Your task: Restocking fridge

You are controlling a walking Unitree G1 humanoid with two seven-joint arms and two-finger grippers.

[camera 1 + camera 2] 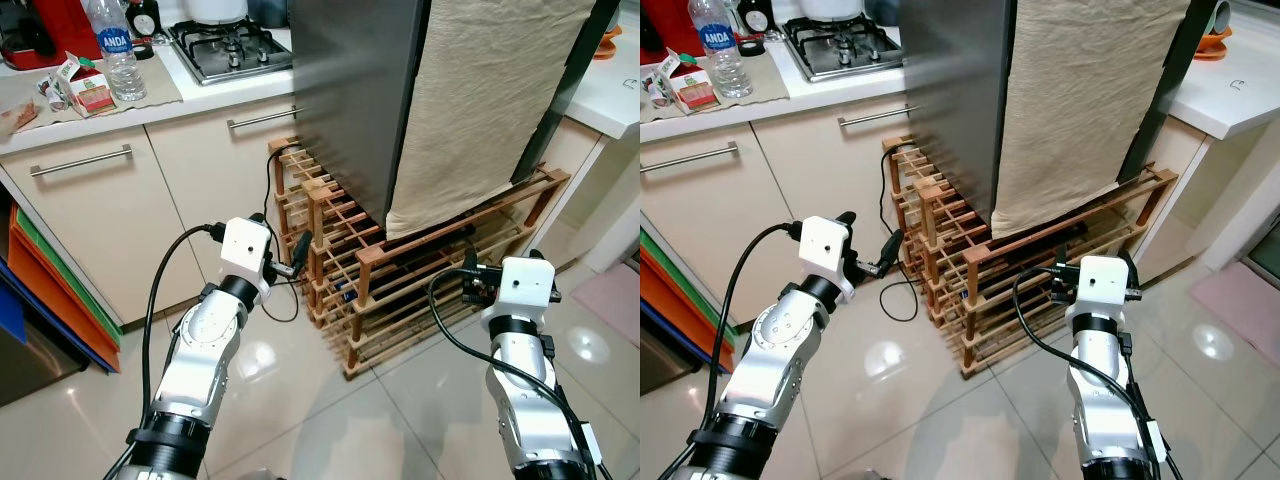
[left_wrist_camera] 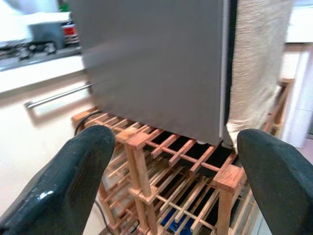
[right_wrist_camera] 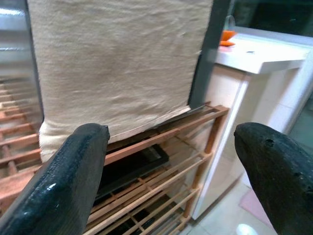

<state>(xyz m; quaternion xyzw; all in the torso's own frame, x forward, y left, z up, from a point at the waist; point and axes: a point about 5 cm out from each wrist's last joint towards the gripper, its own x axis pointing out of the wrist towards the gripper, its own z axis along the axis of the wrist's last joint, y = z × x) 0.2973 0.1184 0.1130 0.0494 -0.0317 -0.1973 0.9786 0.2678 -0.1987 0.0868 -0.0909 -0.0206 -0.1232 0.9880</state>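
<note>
The grey fridge (image 1: pixel 355 100) stands closed on a low wooden slatted rack (image 1: pixel 400 270), and a beige cloth (image 1: pixel 490 100) hangs down its front. My left gripper (image 1: pixel 284 240) is held low at the fridge's left side, near the rack's corner post, open and empty. In the left wrist view its fingers (image 2: pixel 63 181) frame the grey fridge wall (image 2: pixel 156 68) and the rack (image 2: pixel 161 161). My right gripper (image 1: pixel 470 278) is held low before the rack's right part, open with nothing in it. The right wrist view looks between its fingers (image 3: pixel 73 181) at the cloth (image 3: pixel 117 63).
A counter (image 1: pixel 200 95) to the left carries a water bottle (image 1: pixel 118 50), a milk carton (image 1: pixel 85 88) and a gas hob (image 1: pixel 230 45) above handled drawers (image 1: pixel 80 160). A black cable (image 1: pixel 270 190) hangs by the rack. Orange and green panels (image 1: pixel 50 290) lean at far left. Glossy tiled floor (image 1: pixel 330 420) lies ahead.
</note>
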